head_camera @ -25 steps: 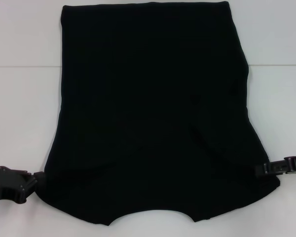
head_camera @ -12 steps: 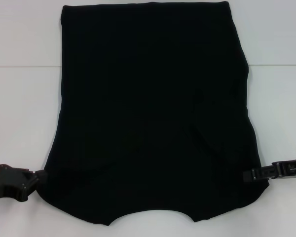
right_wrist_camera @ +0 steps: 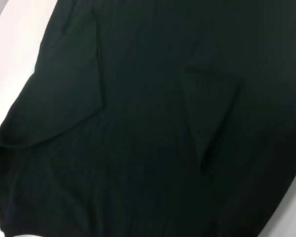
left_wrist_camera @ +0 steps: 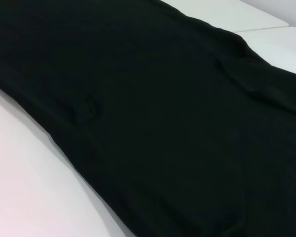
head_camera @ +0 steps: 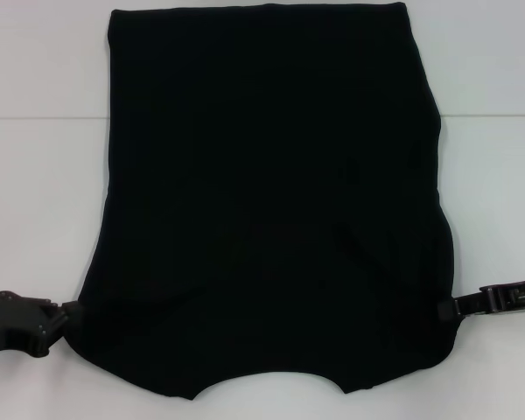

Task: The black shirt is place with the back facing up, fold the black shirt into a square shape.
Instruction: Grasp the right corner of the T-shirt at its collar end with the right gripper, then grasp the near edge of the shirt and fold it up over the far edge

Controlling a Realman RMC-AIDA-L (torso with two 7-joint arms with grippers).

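Observation:
The black shirt (head_camera: 271, 192) lies flat on the white table (head_camera: 35, 175), sleeves folded in and curved neckline at the near edge. My left gripper (head_camera: 63, 317) sits low on the table, touching the shirt's near left corner. My right gripper (head_camera: 446, 307) meets the shirt's near right edge, its tip against the cloth. Only black cloth (left_wrist_camera: 163, 123) with a few creases and a strip of table shows in the left wrist view. In the right wrist view there are folded layers of the shirt (right_wrist_camera: 148, 148).
White tabletop surrounds the shirt on both sides, with a seam line (head_camera: 44, 117) running across the far part. The shirt's far hem reaches nearly to the top of the head view.
The right gripper moved in towards the shirt's near right corner, and that corner of cloth has drawn inward. The left gripper stayed where it was at the shirt's left corner.

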